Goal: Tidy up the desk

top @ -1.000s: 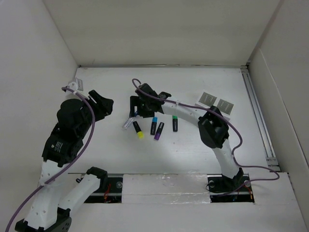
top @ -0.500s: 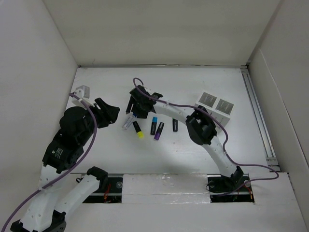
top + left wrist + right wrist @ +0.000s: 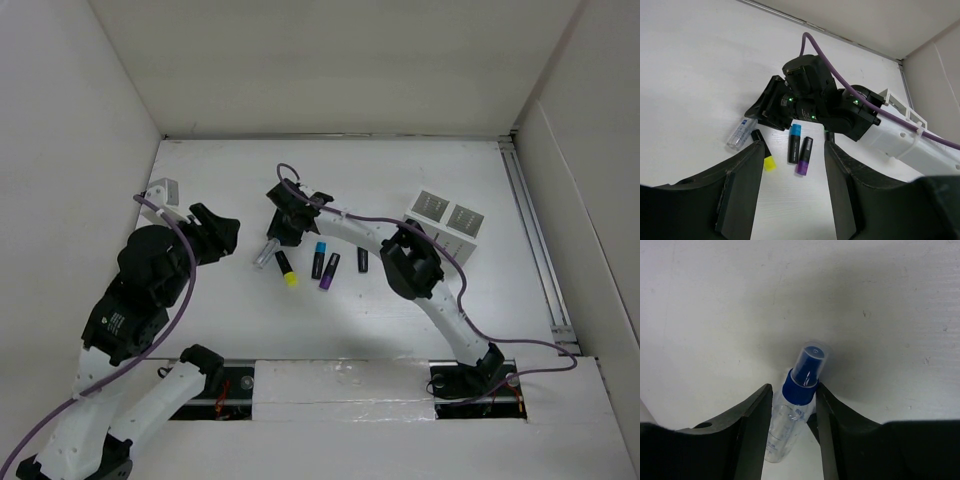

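The desk [image 3: 400, 310] is a white tabletop with white walls. A small clear spray bottle with a blue cap [image 3: 802, 375] lies on it. My right gripper [image 3: 794, 395] straddles the bottle's neck, with both fingers against its sides. In the top view the bottle [image 3: 266, 253] sticks out below the right gripper [image 3: 284, 228]. Beside it lie a yellow-capped marker [image 3: 287, 268], a blue-capped one [image 3: 319, 259], a purple-capped one [image 3: 329, 271] and a green-capped one [image 3: 362, 259]. My left gripper [image 3: 222, 236] is open and empty, held above the desk to the left of the bottle.
A small white camera mount sits on the left arm at the far left. Two grey square pads [image 3: 449, 211] lie at the right. A metal rail [image 3: 535, 240] runs along the right edge. The right arm stretches across above the markers.
The right gripper moved down onto the spray bottle and began closing around its neck. The left arm shifted slightly.
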You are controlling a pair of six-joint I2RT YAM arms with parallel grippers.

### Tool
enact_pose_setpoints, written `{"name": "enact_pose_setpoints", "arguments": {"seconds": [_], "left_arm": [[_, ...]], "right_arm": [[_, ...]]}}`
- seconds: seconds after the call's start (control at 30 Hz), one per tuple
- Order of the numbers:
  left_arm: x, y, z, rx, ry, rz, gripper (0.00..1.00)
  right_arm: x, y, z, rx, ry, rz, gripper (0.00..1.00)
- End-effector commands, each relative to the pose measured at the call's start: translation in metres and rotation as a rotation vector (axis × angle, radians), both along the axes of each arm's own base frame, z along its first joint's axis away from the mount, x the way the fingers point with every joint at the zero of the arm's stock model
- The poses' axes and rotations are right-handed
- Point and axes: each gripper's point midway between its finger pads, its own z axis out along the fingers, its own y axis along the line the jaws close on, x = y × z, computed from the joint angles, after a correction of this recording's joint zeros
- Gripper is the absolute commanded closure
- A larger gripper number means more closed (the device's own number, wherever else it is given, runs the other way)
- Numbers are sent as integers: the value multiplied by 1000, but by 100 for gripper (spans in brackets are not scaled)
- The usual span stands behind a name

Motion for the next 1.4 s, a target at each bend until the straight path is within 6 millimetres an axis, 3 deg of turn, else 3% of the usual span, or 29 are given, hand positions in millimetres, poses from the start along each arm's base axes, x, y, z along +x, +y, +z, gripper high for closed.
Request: {"name": "enact_pose_setpoints", "arguments": {"seconds": [0.0,0.2,0.33,0.5,0.57,0.67,0.73,0.77,0.8,0.83,0.87,0.9,0.93,0.97,1.0,1.03,1.07,1.1,1.13,1.17,1.2,1.23,1.27,1.33,1.37], "left_arm": [[-3,10,25,-2,-78,32,52],[-4,10,27,11,-85,32,52],[-2,9,24,17,-78,31,52],[0,7,25,17,-76,25,52],[1,7,27,16,-77,25,52],[2,8,32,18,-82,35,52],[3,8,36,15,-86,39,52],[3,8,38,12,-87,39,52],[4,4,42,2,-92,22,51],[4,4,43,-1,-94,23,51],[5,1,43,-5,-92,11,51],[4,-6,44,-15,-93,-20,51],[9,-12,44,-23,-92,-39,49],[10,-16,44,-32,-89,-52,49],[9,-25,43,-44,-87,-97,48],[13,-32,45,-56,-98,-116,47],[15,-36,45,-66,-101,-133,46],[14,-45,45,-82,-104,-172,44],[19,-51,44,-97,-114,-190,43],[22,-56,45,-105,-122,-203,41],[22,-68,42,-115,-109,-265,38],[26,-75,43,-127,-124,-287,37],[27,-80,43,-132,-126,-307,36],[35,-97,33,-143,-96,-365,36],[37,-101,32,-149,-91,-382,36]], "right_arm": [[-1,9,6,12,-7,-4,56],[0,26,17,100,-8,15,77],[3,42,36,203,-26,16,86],[10,65,83,395,-98,34,91],[14,68,113,438,-156,42,91],[22,61,146,454,-235,56,92],[24,50,157,453,-262,52,92],[28,39,190,491,-312,43,92],[27,18,192,471,-337,39,93],[27,18,192,470,-338,39,93],[35,3,204,478,-374,27,94],[35,-18,242,496,-443,-3,94],[36,-38,231,438,-457,-22,95],[36,-55,239,420,-483,-37,95],[37,-88,274,428,-552,-77,95],[38,-114,260,349,-569,-112,95],[36,-136,263,314,-579,-139,94],[45,-171,266,275,-599,-200,94],[37,-204,293,253,-666,-233,94],[32,-231,275,185,-645,-257,94],[29,-255,276,146,-662,-284,94],[22,-302,291,71,-715,-345,94],[17,-326,279,6,-708,-368,94],[10,-385,277,-124,-729,-449,94],[0,-404,287,-149,-763,-473,94]]}}
